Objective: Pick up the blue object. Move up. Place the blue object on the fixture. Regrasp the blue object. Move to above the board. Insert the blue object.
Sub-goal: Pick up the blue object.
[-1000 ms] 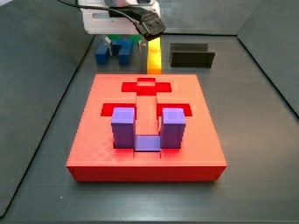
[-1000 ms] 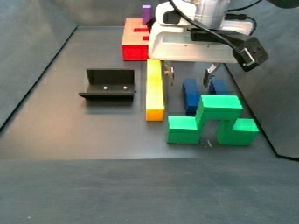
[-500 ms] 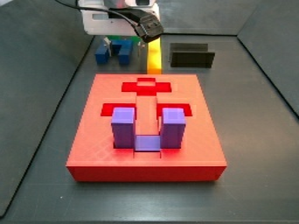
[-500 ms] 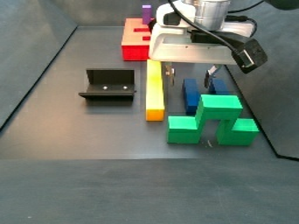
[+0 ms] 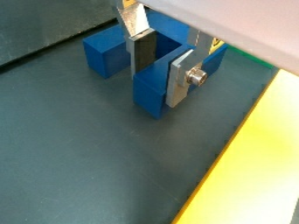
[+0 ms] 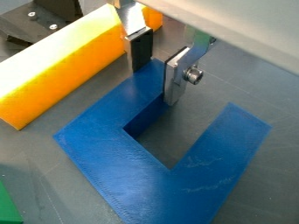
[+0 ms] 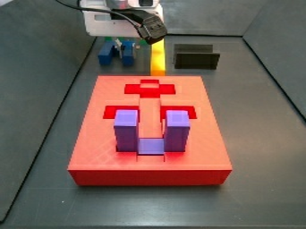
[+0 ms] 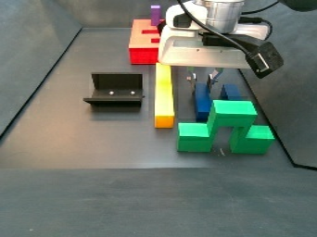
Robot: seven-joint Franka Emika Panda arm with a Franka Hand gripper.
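The blue object (image 5: 146, 92) lies flat on the dark floor, a dark blue U with two square prongs (image 6: 128, 162). My gripper (image 5: 160, 77) is down over one prong, dark pad on one side, silver plate on the other, shut on it (image 6: 156, 79). Both side views show the gripper (image 8: 203, 83) low over the blue object (image 8: 205, 97), at the back left beyond the board (image 7: 96, 134) in one, at the right in the other. The fixture (image 8: 111, 91) stands apart, across the yellow bar (image 8: 162, 93). A purple U block (image 7: 152, 130) sits in the red board.
The long yellow bar (image 6: 59, 66) lies right beside the blue object. Green blocks (image 8: 223, 125) stand close on the other side, some way from the gripper. Dark walls enclose the floor.
The fingers stood wide apart on either side of the prong; now they have closed in onto it. Nothing else has moved.
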